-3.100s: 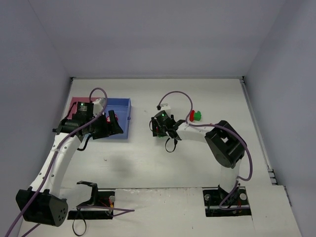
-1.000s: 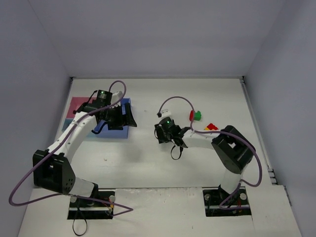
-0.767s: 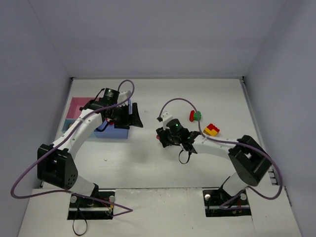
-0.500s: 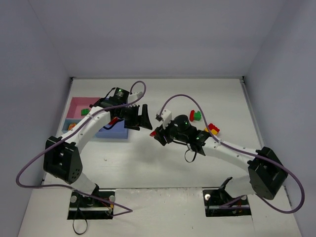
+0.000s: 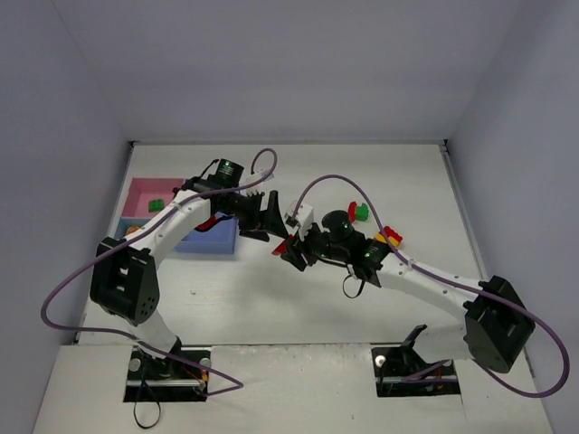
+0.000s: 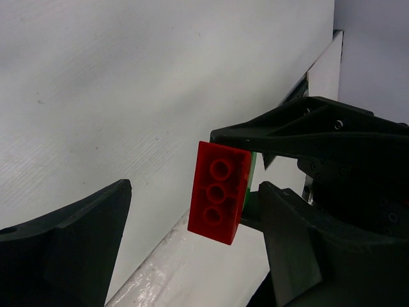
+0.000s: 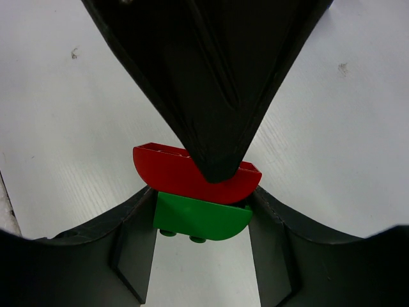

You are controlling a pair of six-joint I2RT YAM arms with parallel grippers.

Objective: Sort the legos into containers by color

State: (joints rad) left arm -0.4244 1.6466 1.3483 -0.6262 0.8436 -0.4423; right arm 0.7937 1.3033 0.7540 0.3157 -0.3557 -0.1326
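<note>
Item one, my right jaws: drawn in narrow and clamped on a stacked pair point(image 7: 192, 180) of rounded legos, a red brick joined face to face with a green brick point(image 7: 201, 220), my fingers point(image 7: 137, 240) pressing on both ends. The pair is held off the tabletop point(image 5: 271, 307), near its middle and close to the right edge of the blue tray point(image 5: 217, 242). Item two, my left jaws: spread wide and holding nothing, one finger point(image 6: 70, 246) to each side of that same pair without touching it (from the left wrist the red brick shows three hollow tubes in a row on its underside, with a sliver of green behind). In the right wrist view a black wedge, one of my left fingers by the look of it, hangs across the red brick's upper edge. Item three, the containers at the left of the tabletop: a pink tray point(image 5: 136, 190) with one green lego point(image 5: 156, 205) in it, the blue tray with a red piece point(image 5: 207, 222) partly hidden by my left arm, and a small light-blue tray point(image 5: 123, 226) whose contents I cannot make out. Item four, loose on the tabletop beyond my right wrist: a second green lego point(image 5: 361, 213) touching a red one, and nearby a yellow lego point(image 5: 394, 241) with another red against it.
</note>
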